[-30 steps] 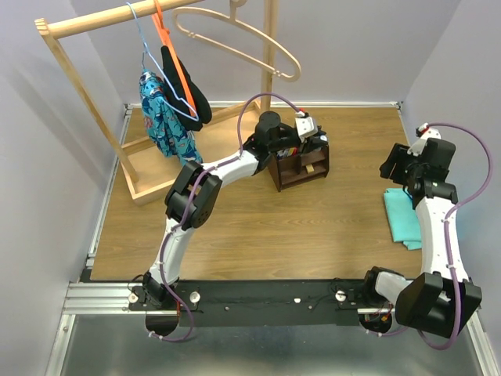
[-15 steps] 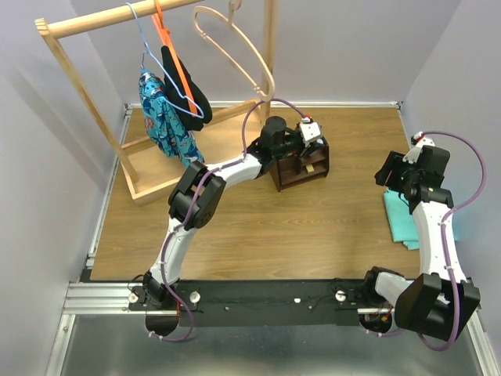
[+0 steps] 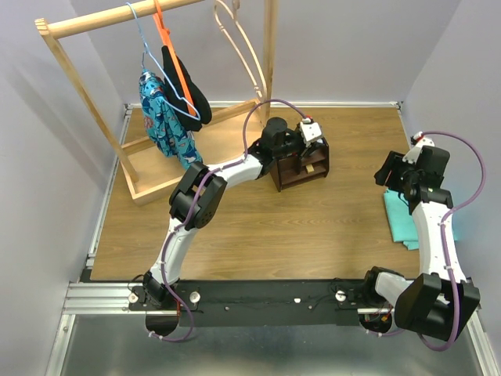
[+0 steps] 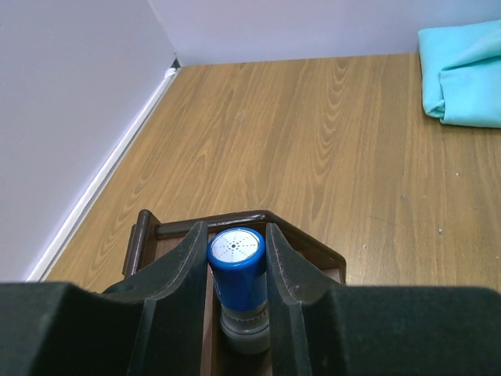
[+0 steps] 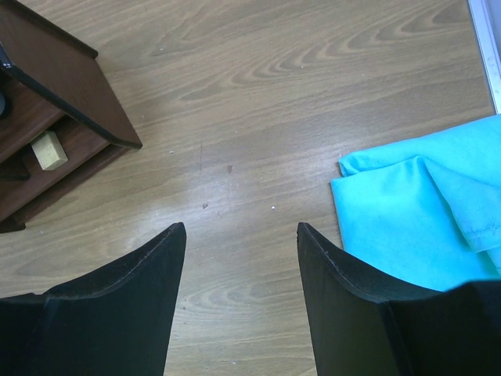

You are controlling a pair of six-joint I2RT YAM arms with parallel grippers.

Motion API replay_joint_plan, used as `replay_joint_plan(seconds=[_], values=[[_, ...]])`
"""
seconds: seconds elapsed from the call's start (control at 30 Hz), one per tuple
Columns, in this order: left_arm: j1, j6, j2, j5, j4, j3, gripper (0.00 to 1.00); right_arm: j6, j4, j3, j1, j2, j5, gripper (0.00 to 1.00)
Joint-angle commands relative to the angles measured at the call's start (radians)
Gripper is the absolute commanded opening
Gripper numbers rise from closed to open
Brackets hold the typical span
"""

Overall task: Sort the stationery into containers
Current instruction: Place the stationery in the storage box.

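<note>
1. From the top camera, the left gripper (image 3: 310,135) hangs right over the back of the dark brown desk organiser (image 3: 304,171). What it carries is too small to make out from there.
2. The left wrist camera settles it. The fingers (image 4: 185,270) are clamped on either side of the grey-blue cylinder (image 4: 236,266), whose white dotted end faces the lens. The cylinder's lower end dips inside the organiser's rim. Whether it touches the bottom cannot be told.
3. The right wrist and top cameras show the tiny tan cube (image 5: 48,150). It lies on a lower shelf slot of the organiser.
4. The right gripper (image 5: 239,229) stands well to the right of the organiser. Its jaws are spread with nothing between them but bare wooden table (image 5: 258,94).
5. A teal cloth (image 5: 415,227) lies on the table beyond that gripper, farther right of the organiser.
6. The top view alone takes in the pale clothes rack (image 3: 86,102), behind and left of the organiser.
</note>
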Motion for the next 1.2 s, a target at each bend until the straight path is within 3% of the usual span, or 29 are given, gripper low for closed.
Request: replay_joint_plan(seconds=[0.0, 1.03, 1.1, 1.13, 1.17], values=[[-0.005, 0.032, 0.002, -0.051, -0.011, -0.015, 0.28, 0.014, 0.021, -0.024, -0.009, -0.011, -0.021, 0.66], [-0.01, 0.089, -0.136, -0.111, -0.1, -0.058, 0.6, 0.023, 0.032, -0.053, -0.007, -0.047, -0.039, 0.66], [-0.013, 0.085, -0.158, -0.108, -0.107, -0.055, 0.69, 0.023, 0.03, -0.053, -0.009, -0.056, -0.039, 0.66], [-0.016, 0.083, -0.17, -0.099, -0.117, -0.055, 0.89, 0.023, 0.032, -0.056, -0.007, -0.059, -0.042, 0.66], [-0.022, 0.083, -0.199, -0.097, -0.124, -0.057, 0.99, 0.023, 0.035, -0.059, -0.009, -0.062, -0.044, 0.66]])
